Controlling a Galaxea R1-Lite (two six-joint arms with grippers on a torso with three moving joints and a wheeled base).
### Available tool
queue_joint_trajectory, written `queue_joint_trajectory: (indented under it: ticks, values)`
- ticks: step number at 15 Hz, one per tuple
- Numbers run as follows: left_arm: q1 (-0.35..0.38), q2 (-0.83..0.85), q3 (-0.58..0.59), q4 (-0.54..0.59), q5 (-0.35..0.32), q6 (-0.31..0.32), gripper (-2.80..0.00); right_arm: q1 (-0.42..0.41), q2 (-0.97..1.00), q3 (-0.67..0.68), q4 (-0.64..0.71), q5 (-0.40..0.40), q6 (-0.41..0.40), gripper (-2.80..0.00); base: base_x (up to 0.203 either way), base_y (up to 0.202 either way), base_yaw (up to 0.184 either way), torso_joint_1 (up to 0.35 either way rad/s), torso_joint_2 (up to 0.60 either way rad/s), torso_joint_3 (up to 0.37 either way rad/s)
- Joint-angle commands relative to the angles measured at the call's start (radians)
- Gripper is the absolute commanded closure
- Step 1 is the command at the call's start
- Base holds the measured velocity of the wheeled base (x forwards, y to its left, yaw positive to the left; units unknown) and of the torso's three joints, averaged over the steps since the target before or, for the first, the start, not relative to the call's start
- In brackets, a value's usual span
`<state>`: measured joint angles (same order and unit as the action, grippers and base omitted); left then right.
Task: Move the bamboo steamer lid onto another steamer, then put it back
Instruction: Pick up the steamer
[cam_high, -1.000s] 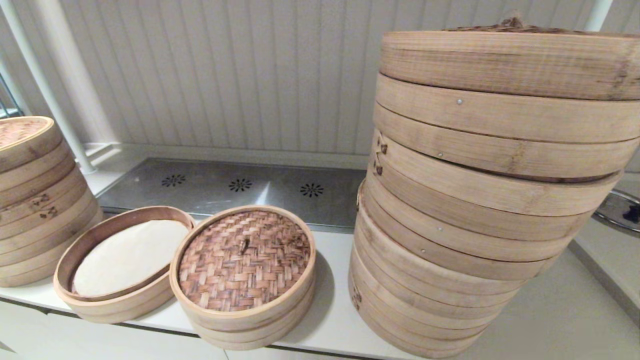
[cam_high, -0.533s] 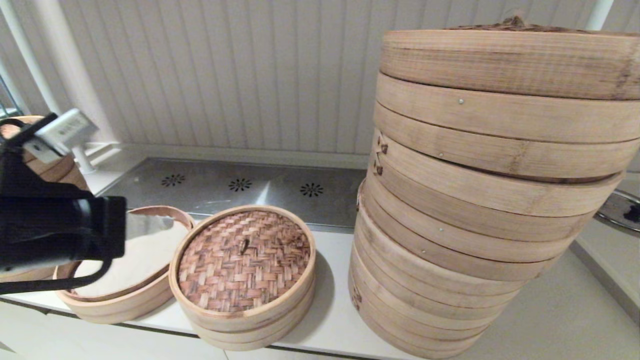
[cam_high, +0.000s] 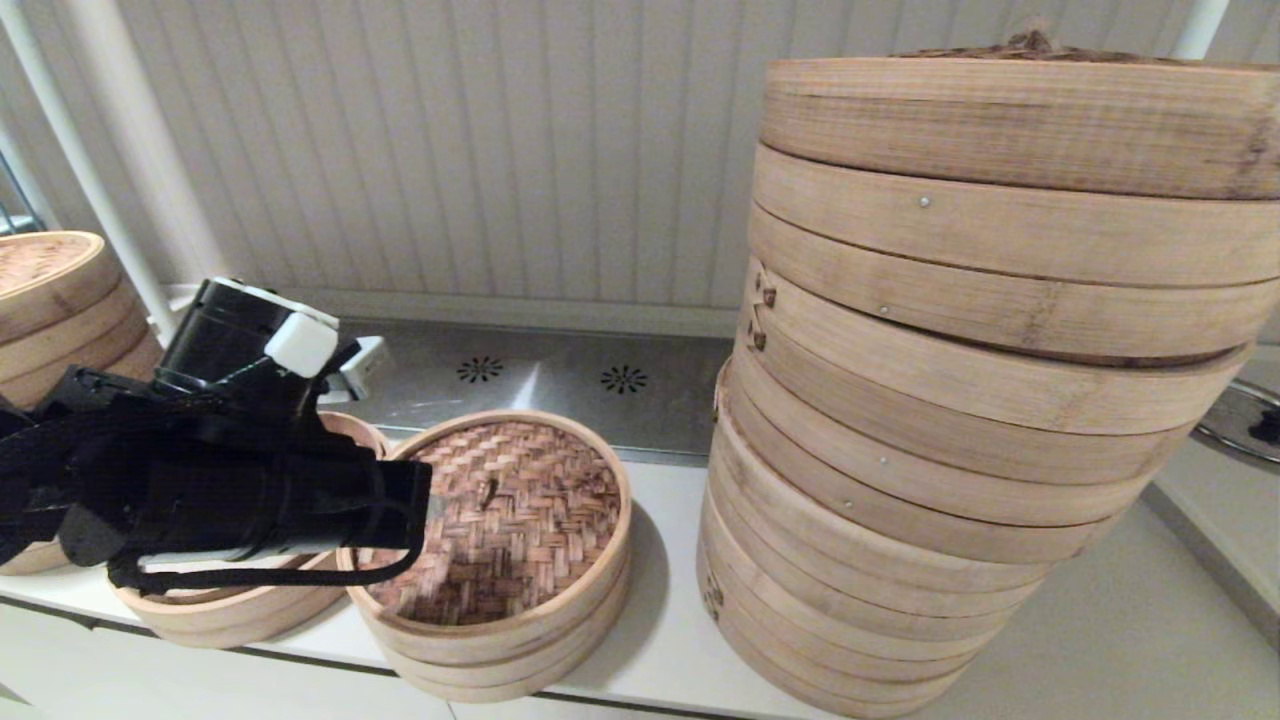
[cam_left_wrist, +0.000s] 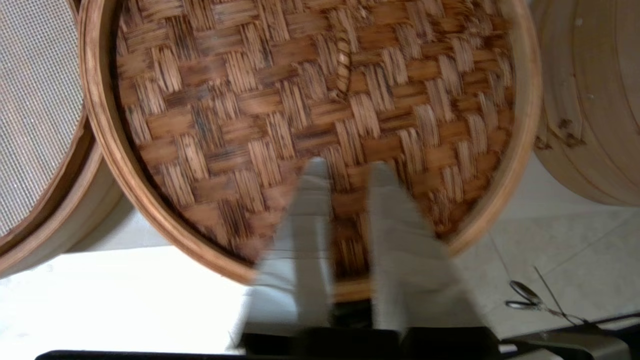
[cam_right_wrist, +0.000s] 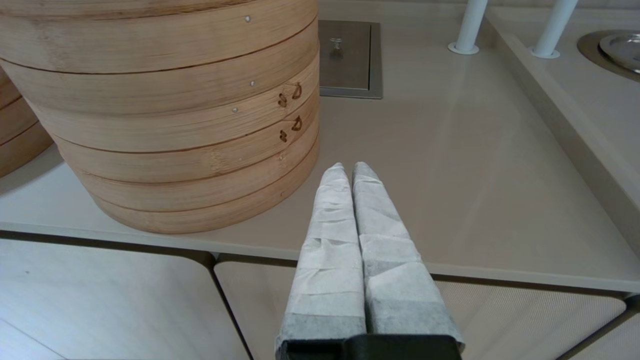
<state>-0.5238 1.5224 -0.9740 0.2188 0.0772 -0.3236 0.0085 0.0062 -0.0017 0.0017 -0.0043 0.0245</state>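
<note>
The bamboo steamer lid (cam_high: 530, 530), brown woven with a tiny centre loop (cam_left_wrist: 342, 60), sits on the small steamer at the counter's front. My left gripper (cam_left_wrist: 347, 167) hovers over the near part of the lid (cam_left_wrist: 310, 100), open, with a narrow gap and nothing between its fingers. In the head view the left arm (cam_high: 230, 490) reaches in from the left and hides most of another steamer (cam_high: 230, 612), whose white liner (cam_left_wrist: 30, 115) shows beside the lid. My right gripper (cam_right_wrist: 348, 167) is shut and empty, parked low by the counter's front edge.
The huge stacked steamers (cam_high: 960, 400) stand close to the lid's right. A medium stack (cam_high: 50, 300) stands at the far left. A steel vent plate (cam_high: 580, 375) lies behind. Scissors (cam_left_wrist: 530, 300) lie on the floor below the counter edge.
My left arm has come in from the left and now reaches over the open steamer to the lid. The lid and the steamers have not moved.
</note>
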Motion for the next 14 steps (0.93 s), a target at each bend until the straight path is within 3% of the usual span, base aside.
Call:
queue_joint_trajectory:
  ticks: [1,7,14]
  values:
    - [-0.001,0.043,-0.012,-0.001,0.003,-0.003,-2.80,-0.001,0.001,0.000,0.000,0.000,0.000,0.00,0.000,0.000,0.000,0.000,0.00,0.000]
    - [-0.001,0.140,-0.031,-0.072,0.016,0.001,-2.80,-0.001,0.001,0.000,0.000,0.000,0.000,0.00,0.000,0.000,0.000,0.000,0.00,0.000]
    - [-0.001,0.249,-0.105,-0.093,0.104,0.009,-2.80,-0.001,0.001,0.000,0.000,0.000,0.000,0.00,0.000,0.000,0.000,0.000,0.00,0.000]
